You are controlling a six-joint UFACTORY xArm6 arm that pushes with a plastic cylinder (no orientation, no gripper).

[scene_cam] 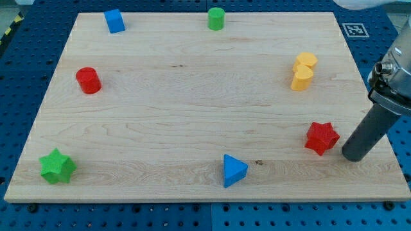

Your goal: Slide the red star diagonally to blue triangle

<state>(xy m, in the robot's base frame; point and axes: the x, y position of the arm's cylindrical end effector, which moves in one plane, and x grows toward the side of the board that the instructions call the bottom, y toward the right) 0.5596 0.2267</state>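
The red star (322, 137) lies at the view's lower right of the wooden board. The blue triangle (234, 171) lies to its lower left, near the board's bottom edge. My tip (353, 156) stands just right of the red star and slightly below it, a small gap apart, not touching it. The rod slants up to the view's right edge.
A yellow block pair (304, 70) sits at the upper right. A green cylinder (216, 18) and a blue cube (114, 20) are near the top edge. A red cylinder (88, 80) is at the left. A green star (57, 166) is at the lower left.
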